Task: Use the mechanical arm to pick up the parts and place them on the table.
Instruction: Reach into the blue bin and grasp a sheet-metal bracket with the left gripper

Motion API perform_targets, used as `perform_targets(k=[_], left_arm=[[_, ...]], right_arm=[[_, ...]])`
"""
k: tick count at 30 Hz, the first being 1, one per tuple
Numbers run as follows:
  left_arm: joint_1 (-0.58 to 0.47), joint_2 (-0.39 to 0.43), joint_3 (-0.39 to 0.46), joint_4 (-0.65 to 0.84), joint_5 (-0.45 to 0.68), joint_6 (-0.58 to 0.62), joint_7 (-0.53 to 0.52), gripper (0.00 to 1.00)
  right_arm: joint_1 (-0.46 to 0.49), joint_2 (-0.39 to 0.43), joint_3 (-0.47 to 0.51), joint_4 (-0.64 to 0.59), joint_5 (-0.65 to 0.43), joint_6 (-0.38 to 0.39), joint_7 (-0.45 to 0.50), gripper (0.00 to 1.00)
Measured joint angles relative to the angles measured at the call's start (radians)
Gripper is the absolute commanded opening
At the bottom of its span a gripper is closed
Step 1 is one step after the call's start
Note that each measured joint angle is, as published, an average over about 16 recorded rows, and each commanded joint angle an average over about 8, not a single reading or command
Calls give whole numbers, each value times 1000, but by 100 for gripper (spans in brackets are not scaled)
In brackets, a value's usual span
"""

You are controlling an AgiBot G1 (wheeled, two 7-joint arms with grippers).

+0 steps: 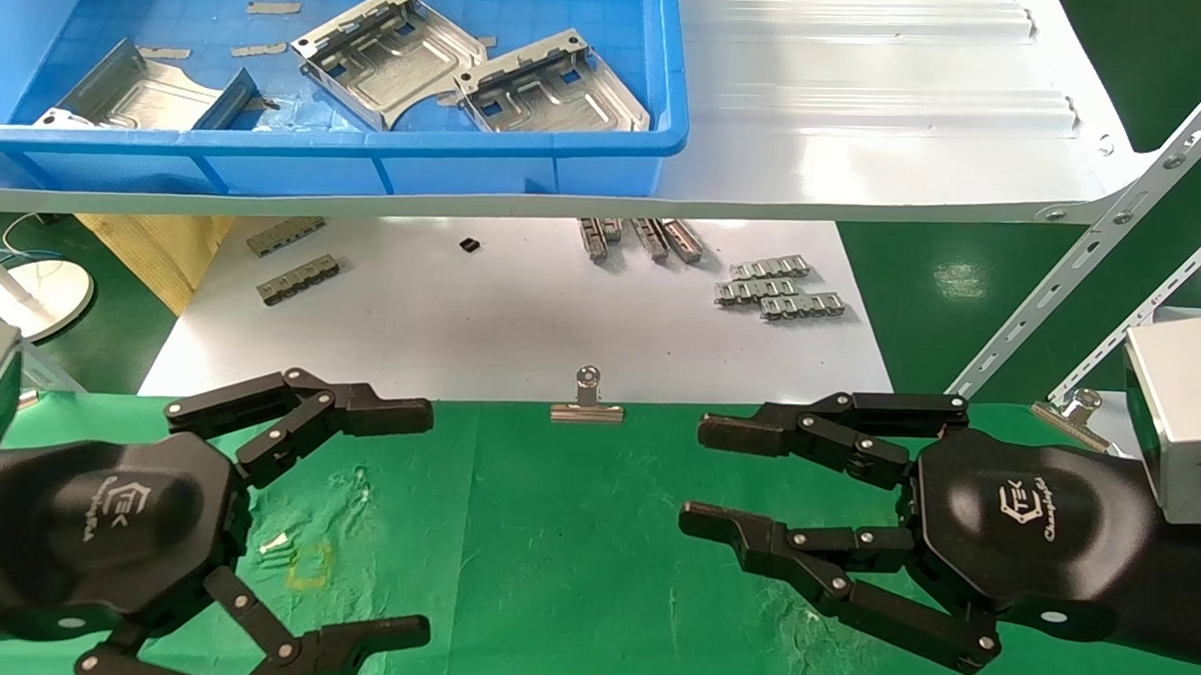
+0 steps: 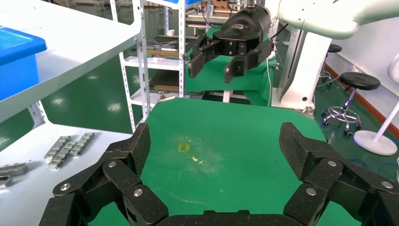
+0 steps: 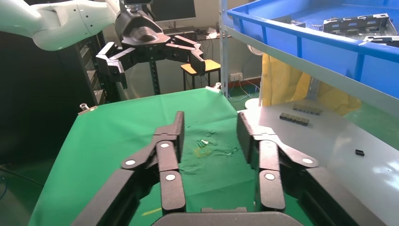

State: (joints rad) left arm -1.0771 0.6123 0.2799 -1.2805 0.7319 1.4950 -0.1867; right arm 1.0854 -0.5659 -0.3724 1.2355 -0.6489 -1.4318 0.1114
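Three silvery sheet-metal parts point(image 1: 386, 55) point(image 1: 554, 88) point(image 1: 145, 92) lie in the blue bin point(image 1: 526, 170) on the white shelf, up and behind. The green table point(image 1: 554, 536) lies below in front. My left gripper point(image 1: 419, 521) hovers over the table's left side, open and empty; its wrist view shows only green cloth between the fingers point(image 2: 136, 150). My right gripper point(image 1: 701, 476) hovers over the table's right side, closing and empty. The right gripper also shows in the left wrist view point(image 2: 214, 66), and the left gripper in the right wrist view point(image 3: 155, 59).
The white shelf point(image 1: 868, 107) overhangs a white board point(image 1: 521, 315) carrying small grey linked strips point(image 1: 777, 289) point(image 1: 293, 262). A binder clip point(image 1: 586, 402) holds the cloth's far edge. A perforated shelf strut point(image 1: 1093, 265) slants at the right. A yellow square mark point(image 1: 308, 565) sits near my left gripper.
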Motion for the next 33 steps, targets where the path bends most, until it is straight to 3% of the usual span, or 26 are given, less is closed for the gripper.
perform_targets(k=[22, 28, 33], left_arm=[[-17, -1, -3, 7, 2, -7, -4, 100], [-108, 18, -4, 36, 38, -45, -13, 100], [-259, 76, 21, 114, 115, -94, -30, 100]], right_arm=[[0, 0, 0, 0, 0, 0, 0, 0], [0, 0, 0, 0, 0, 0, 0, 0], [0, 0, 0, 0, 0, 0, 0, 0]])
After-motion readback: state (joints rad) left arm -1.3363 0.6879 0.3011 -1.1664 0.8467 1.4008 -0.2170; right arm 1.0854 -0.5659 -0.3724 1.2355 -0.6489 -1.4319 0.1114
